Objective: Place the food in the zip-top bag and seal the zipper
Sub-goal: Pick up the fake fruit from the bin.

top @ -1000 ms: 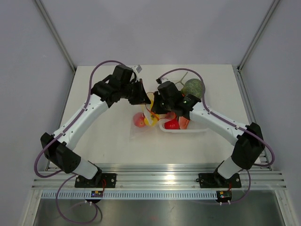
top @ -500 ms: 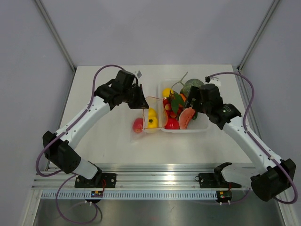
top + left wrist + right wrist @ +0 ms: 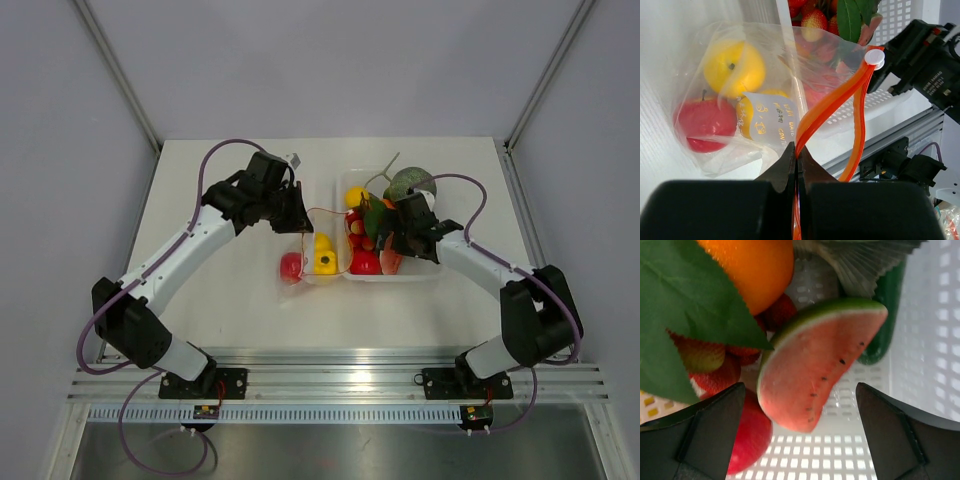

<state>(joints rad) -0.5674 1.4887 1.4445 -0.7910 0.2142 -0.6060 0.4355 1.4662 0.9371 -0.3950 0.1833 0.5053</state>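
**Jaws: left shut on the bag's strip, right wide over the tray**

My left jaws were pinched tight on the orange strip [image 3: 830,107] of the clear bag [image 3: 770,60], holding its mouth up in a loop. My right jaws stood wide, one on each side of a watermelon slice [image 3: 815,375], and I could see them touching nothing.

The bag lay on the worktop [image 3: 220,300] just beside the white tray's [image 3: 432,272] left wall. A red apple [image 3: 702,122] and yellow fruit [image 3: 732,67] were already inside it. An orange [image 3: 755,265], some strawberries [image 3: 715,377] and a green leaf [image 3: 680,305] sat in the tray.

I judged the slice to be light, hard and glossy, so it would probably slip. I thought it best gripped across its thick middle, flat face to flat face. The bag's film looked thin and floppy, and I expected the mouth to sag if I let go of the strip.

The worktop was smooth and white, so the bag could slide on it. The tray was crowded, and its walls stood close to my right jaws. Plain grey walls closed in the worktop on three sides.
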